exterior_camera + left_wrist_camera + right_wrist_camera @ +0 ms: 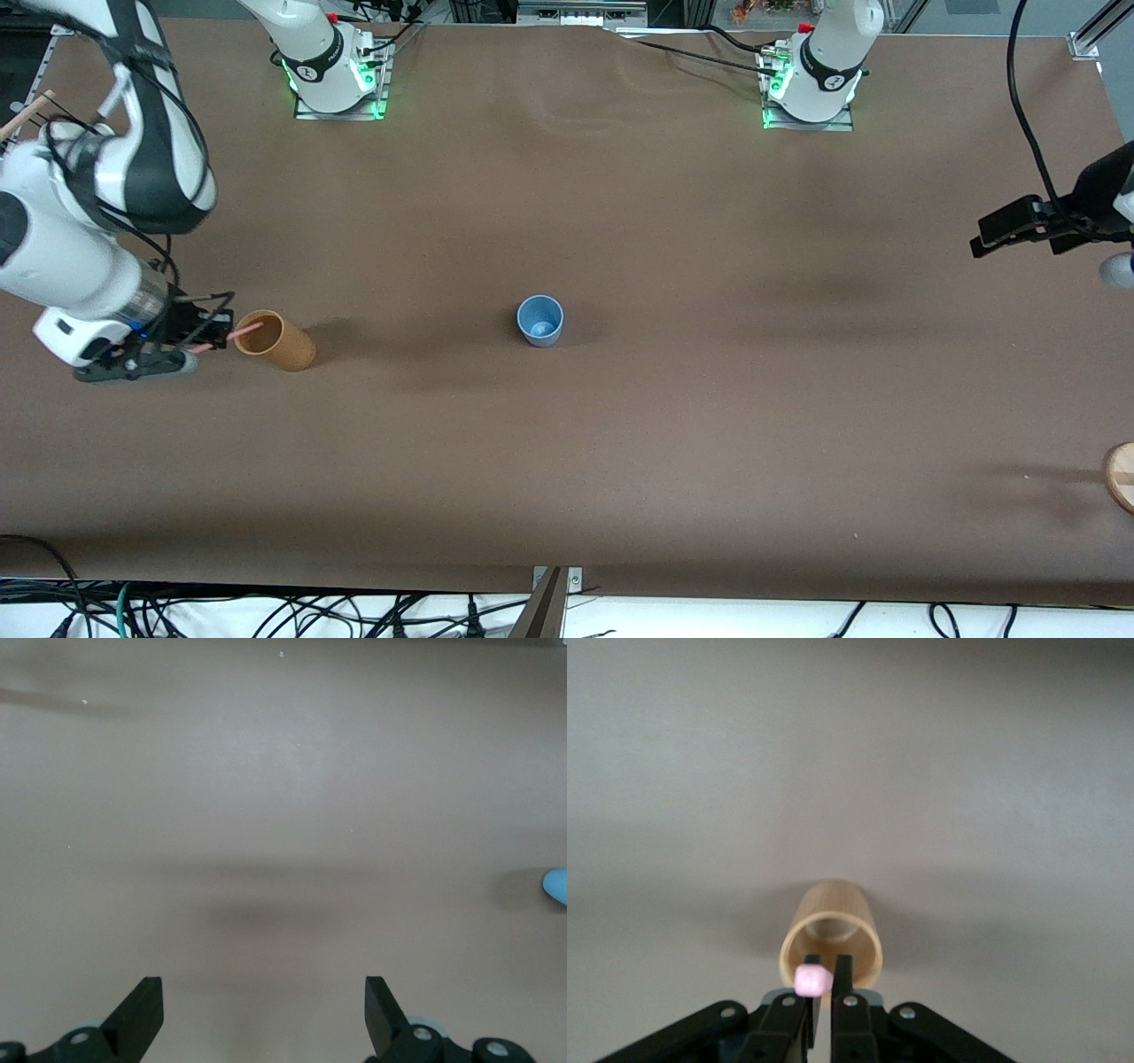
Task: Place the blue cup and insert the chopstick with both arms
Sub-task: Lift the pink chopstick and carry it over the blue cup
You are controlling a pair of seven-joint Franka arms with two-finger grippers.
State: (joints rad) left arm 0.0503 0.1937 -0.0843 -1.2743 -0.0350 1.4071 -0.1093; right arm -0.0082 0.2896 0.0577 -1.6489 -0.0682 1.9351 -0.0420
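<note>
Brown desk (620, 461), landmark: the blue cup (540, 320).

- Nearest the front camera: a round wooden piece (1122, 477), cut off at the picture's edge at the left arm's end of the desk, nearer the camera than the blue cup and well apart from it.
- Blue cup stands upright, mouth up, about mid-desk, alone, nothing touching it. In the left wrist view only a sliver of it shows at the frame edge (556, 885).
- Tan cup (276, 339) stands upright well apart from the blue cup, toward the right arm's end of the desk, slightly nearer the camera than the blue cup. In the right wrist view its open mouth (831, 933) is seen from above.
- Right gripper (215, 335) hangs just beside the tan cup's rim, on the side away from the blue cup. Jaws clenched on the pink chopstick (232, 336). The stick slants from the jaws toward the tan cup's mouth, its tip over the rim. Right wrist view: pink end (811, 980) pinched between the black fingers (842, 979), above the cup's opening.
- Left gripper (264, 1014) waits in the air over bare desk toward the left arm's end, well apart from the blue cup. Jaws released wide, holding nothing.
</note>
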